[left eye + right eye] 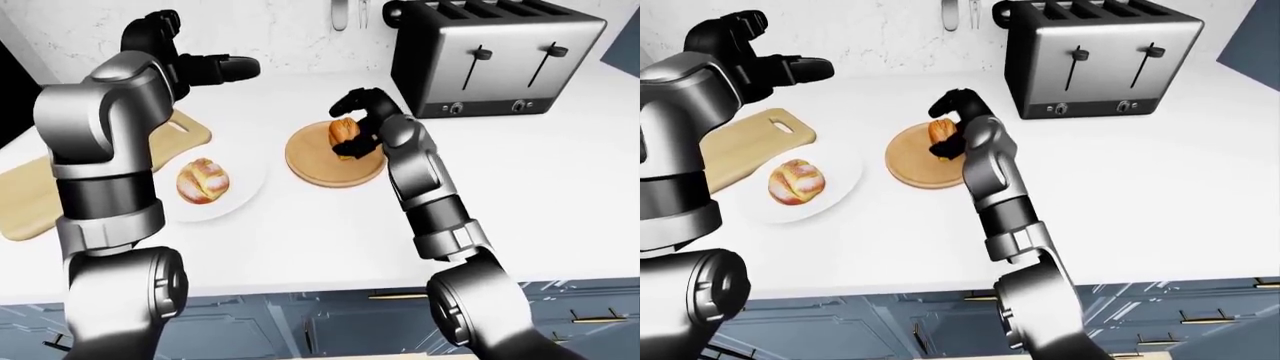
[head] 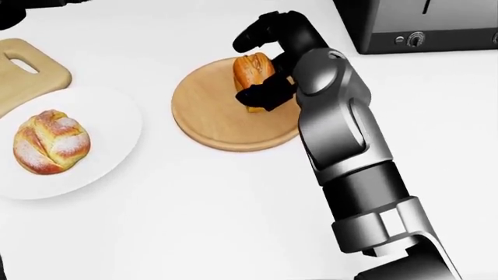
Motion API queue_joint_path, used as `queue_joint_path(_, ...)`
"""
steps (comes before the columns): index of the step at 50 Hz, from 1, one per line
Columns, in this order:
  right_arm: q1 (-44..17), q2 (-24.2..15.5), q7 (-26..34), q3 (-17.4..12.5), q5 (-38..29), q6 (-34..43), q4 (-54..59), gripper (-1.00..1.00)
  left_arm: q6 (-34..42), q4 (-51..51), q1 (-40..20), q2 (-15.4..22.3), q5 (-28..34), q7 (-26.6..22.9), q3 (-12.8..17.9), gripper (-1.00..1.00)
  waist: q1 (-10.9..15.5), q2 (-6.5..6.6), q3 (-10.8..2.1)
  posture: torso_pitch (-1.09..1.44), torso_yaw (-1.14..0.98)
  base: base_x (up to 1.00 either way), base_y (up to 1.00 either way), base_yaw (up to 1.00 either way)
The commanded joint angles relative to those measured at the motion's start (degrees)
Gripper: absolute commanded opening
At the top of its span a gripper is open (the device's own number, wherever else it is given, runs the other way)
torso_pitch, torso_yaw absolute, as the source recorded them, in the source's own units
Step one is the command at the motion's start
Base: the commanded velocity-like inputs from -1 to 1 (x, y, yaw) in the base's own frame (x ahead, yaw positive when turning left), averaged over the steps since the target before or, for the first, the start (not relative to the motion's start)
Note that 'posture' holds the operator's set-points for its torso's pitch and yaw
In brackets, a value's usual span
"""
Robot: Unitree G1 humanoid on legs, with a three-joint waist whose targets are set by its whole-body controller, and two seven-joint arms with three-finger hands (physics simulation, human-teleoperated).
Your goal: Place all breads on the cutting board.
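Note:
A brown croissant-like bread (image 2: 250, 69) stands on edge on the round wooden plate (image 2: 210, 119). My right hand (image 2: 258, 65) is shut on it, one finger curled over its top and the others pressed against its lower side. A sugar-dusted bun (image 2: 49, 142) lies on the white plate (image 2: 112, 114) at the left. The pale wooden cutting board (image 2: 27, 76) lies beyond that plate, at the head view's upper left. My left hand (image 1: 215, 69) hangs open in the air above the board's handle end, holding nothing.
A steel toaster (image 1: 490, 56) stands at the upper right, close behind my right arm. The white counter's near edge (image 1: 330, 281) runs above blue cabinet fronts. A marble wall backs the counter.

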Motion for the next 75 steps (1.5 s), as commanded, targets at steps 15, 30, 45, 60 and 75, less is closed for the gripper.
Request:
queue_joint_path(15, -2.22, -0.11, -1.46, -0.14, -3.95, -3.88, -0.94, -0.2, -1.04, -2.93, -1.67, 0.93, -0.35, 0.33, 0.77, 1.0, 0.06, 0.27, -1.92, 0.0, 0.0, 0.0, 0.0, 0.0)
queue_joint_path(30, -5.38, -0.62, -3.64, -1.54, -3.9, -5.49, 1.73, -1.0, -0.87, -3.24, -1.39, 0.94, -0.53, 0.5, 0.74, 1.0, 0.1, 0.23, -2.09, 0.0, 0.0, 0.0, 0.0, 0.0)
queue_joint_path(45, -23.48, -4.56, -5.08, -3.75, 4.87, -4.15, 14.78, -1.0, -0.22, -5.35, 0.83, 1.55, -0.58, -0.1, 0.89, 1.0, -0.27, 0.68, -1.43, 0.0, 0.0, 0.0, 0.0, 0.0)
queue_joint_path(60, -39.33, -9.72, 1.74, -3.8, 3.9, -1.93, 22.51, -1.0, 13.97, -25.66, 10.26, 15.03, 3.92, -16.4, 2.31, 1.0, -0.94, 1.53, -0.41, 0.0, 0.0, 0.0, 0.0, 0.0)
queue_joint_path(75, -38.64, -9.09, 0.89, -3.77, 3.43, -2.66, 22.67, -1.0, 17.67, -41.52, 24.36, 17.94, 8.63, -30.24, 7.42, 0.69, -0.82, 2.34, -0.27, 0.0, 0.0, 0.0, 0.0, 0.0)
